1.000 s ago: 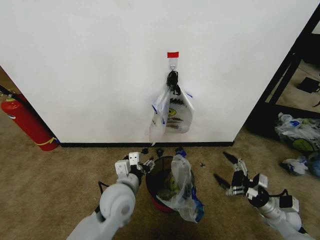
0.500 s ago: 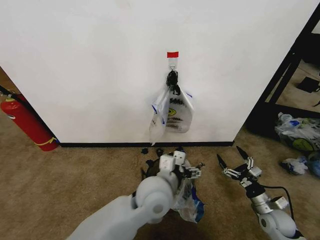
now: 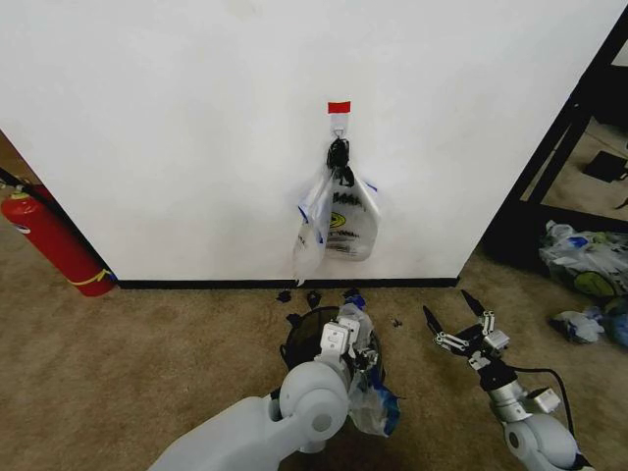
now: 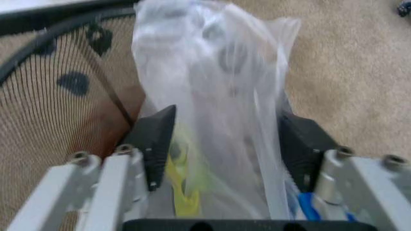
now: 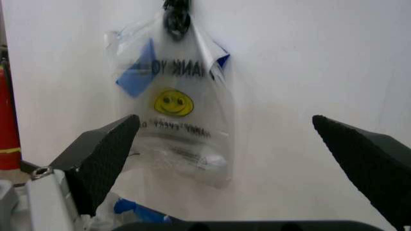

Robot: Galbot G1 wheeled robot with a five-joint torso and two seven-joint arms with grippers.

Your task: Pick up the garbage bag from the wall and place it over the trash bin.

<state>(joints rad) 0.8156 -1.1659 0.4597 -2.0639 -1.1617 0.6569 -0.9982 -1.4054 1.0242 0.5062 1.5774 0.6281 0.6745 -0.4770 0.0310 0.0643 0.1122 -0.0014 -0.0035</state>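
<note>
Brown carpet (image 3: 118, 343) runs up to the white wall (image 3: 177, 128), whose black baseboard sits behind the trash bin (image 3: 306, 337); a red fire extinguisher (image 3: 51, 240) leans well to the bin's left. Above the bin, bunched smiley bags (image 3: 339, 224) hang from a hook under red tape (image 3: 339, 106). The left arm hides much of the bin. The garbage bag (image 4: 212, 110) drapes over the bin's right rim, standing between the parted fingers of the left hand (image 4: 222, 144); whether they press it I cannot tell. The right hand (image 3: 458, 322), fingers spread wide, hovers right of the bin, apart from the bag
</note>
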